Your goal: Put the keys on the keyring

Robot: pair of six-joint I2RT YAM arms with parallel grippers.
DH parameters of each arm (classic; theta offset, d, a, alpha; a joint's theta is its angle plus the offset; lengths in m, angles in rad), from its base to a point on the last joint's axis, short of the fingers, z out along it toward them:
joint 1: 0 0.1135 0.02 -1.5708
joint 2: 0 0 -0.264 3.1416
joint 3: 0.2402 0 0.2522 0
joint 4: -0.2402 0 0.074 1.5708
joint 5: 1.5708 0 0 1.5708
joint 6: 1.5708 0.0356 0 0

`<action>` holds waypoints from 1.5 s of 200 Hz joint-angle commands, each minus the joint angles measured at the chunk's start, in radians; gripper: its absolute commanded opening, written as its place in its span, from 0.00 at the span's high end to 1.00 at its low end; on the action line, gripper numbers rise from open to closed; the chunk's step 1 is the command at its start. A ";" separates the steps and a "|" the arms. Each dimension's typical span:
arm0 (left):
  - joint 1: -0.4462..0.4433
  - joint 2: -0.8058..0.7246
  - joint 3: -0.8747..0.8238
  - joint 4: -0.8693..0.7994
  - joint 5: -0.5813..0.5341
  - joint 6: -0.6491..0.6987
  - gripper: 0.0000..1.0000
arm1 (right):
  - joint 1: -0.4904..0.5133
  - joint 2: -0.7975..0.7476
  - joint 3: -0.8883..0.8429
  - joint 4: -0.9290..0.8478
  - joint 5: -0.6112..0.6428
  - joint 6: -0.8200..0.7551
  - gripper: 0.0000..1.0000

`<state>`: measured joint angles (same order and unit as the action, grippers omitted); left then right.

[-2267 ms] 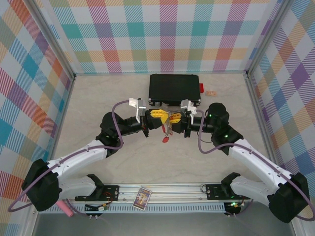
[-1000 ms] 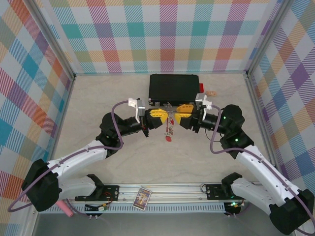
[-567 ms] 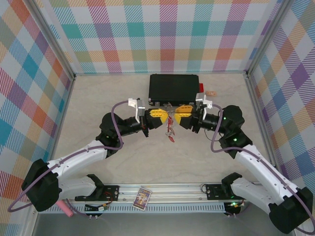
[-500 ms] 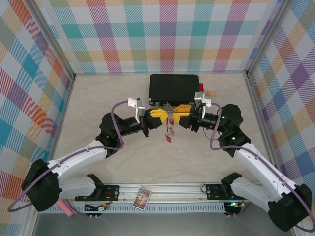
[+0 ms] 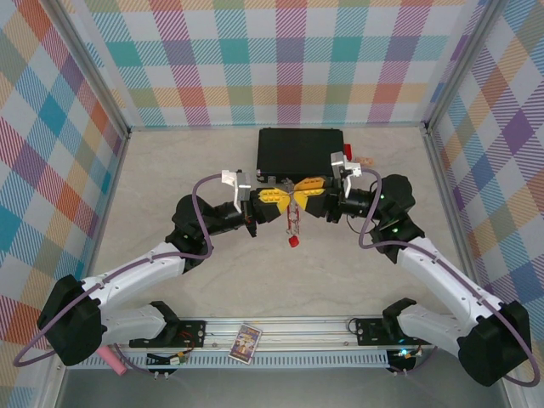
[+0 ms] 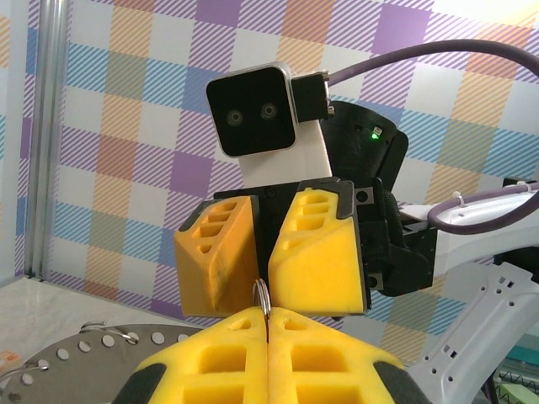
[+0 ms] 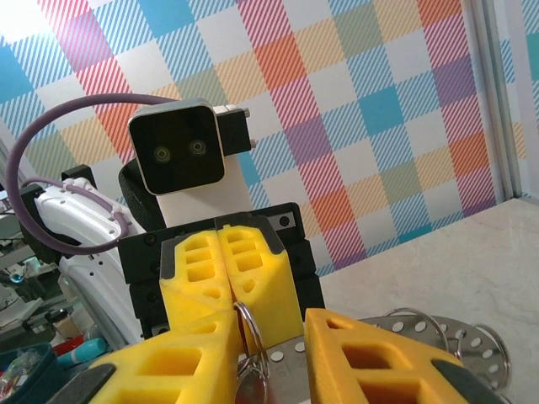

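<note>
Judging by the small cluster of keys (image 5: 293,223) with a red tag dangling from the keyring (image 6: 263,295), which is held in mid-air above the tabletop (image 5: 170,170) in front of the black case (image 5: 302,151), the threading looks partly done; how many keys are on is too small to tell; the left fingers (image 5: 270,197) are pressed fully together, pinching the ring's thin wire at their tips; the right fingers (image 7: 370,362) stand slightly apart with the ring in the gap between them, not clamping it.
</note>
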<state>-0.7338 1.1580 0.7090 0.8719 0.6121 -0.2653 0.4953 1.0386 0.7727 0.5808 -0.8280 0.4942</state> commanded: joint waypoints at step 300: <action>0.063 -0.139 0.251 -1.030 -0.008 0.467 0.72 | 0.016 0.090 0.159 -0.710 0.033 -0.648 1.00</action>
<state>-0.6777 1.0107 0.8997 0.0772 0.5926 0.0650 0.4923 1.1027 0.8806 -0.0189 -0.8238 -0.0063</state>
